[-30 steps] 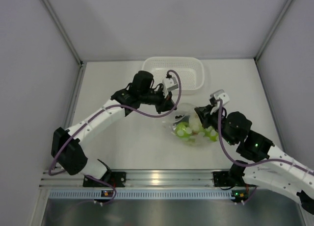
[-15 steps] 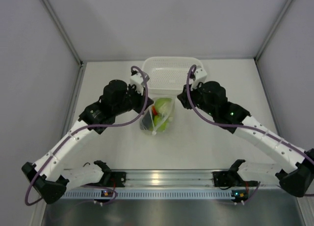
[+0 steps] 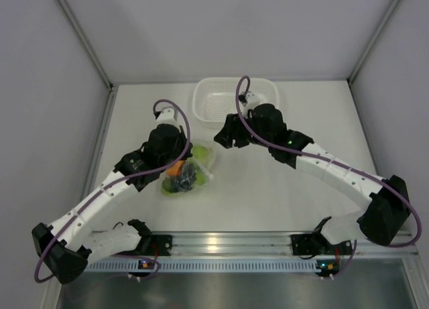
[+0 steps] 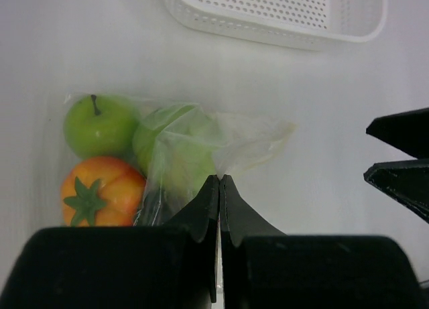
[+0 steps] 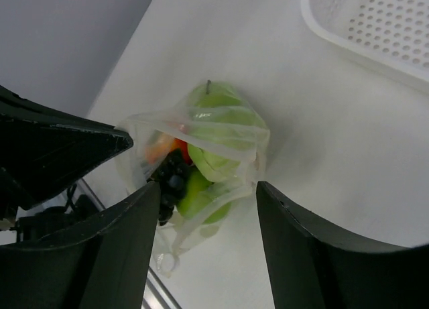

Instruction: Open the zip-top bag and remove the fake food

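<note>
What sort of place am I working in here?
Probably a lab test cell: plain grey walls box in a white table, with an aluminium mounting rail along its near edge.

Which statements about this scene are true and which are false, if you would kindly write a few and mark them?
1. The left jaws are shut on the bag. True.
2. The right jaws grip the bag. False: they stand open and hold nothing.
3. Fruit lies in the basket. False: none shows there; the fruit is inside the bag.
4. An orange fruit lies beside a green apple. True.
</note>
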Robot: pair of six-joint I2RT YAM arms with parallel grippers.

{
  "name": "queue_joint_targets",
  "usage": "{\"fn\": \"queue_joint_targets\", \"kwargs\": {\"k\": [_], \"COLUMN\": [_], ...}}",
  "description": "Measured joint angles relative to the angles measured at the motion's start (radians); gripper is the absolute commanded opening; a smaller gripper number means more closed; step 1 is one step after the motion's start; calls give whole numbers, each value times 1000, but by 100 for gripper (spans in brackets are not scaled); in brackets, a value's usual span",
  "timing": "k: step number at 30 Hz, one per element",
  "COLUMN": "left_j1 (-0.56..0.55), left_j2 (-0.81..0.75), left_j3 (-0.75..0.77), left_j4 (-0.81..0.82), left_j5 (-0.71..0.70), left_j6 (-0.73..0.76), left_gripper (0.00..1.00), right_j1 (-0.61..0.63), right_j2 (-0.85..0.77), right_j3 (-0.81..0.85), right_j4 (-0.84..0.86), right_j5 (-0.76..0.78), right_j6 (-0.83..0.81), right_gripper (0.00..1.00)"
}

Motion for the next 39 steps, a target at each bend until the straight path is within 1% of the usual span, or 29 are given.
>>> {"fn": "queue_joint_targets", "kwargs": {"k": [3,8,13,16,20,25,28,32,35,36,39], "left_j1": [0,0,0,0,0,0,0,0,0,0,0], "left_j2": [-42,-162,-188,-188,-192,-193,-194,-206,-222,-228,-240], "left_j3": [-72,-184,-203,-214,-228,-227,-227,-227,-227,-227,-227], "left_j4": [40,104,145,167,187,206,209,214,215,215,215], "left_j5": [-55,-127,-172,-184,-190,-170,-159,-156,-161,-166,-176], "left_j6": [-79,-184,-241,-269,-295,-302,-302,-302,-302,-301,-297], "left_gripper": [0,0,0,0,0,0,0,0,0,0,0], "right_j1": [0,14,80,110,120,145,165,184,192,194,196], "right_j2": [9,58,99,139,222,349,402,440,465,473,481], "right_j3": [-60,-179,-242,-244,-240,-168,-118,-92,-82,-79,-78], "right_j4": [61,164,225,289,384,401,407,432,436,433,414], "right_j5": [-21,-20,31,48,44,39,32,15,6,7,33], "right_j6": [68,193,281,330,378,399,399,406,406,405,399], "right_gripper": [61,61,61,58,58,62,62,62,57,51,44]}}
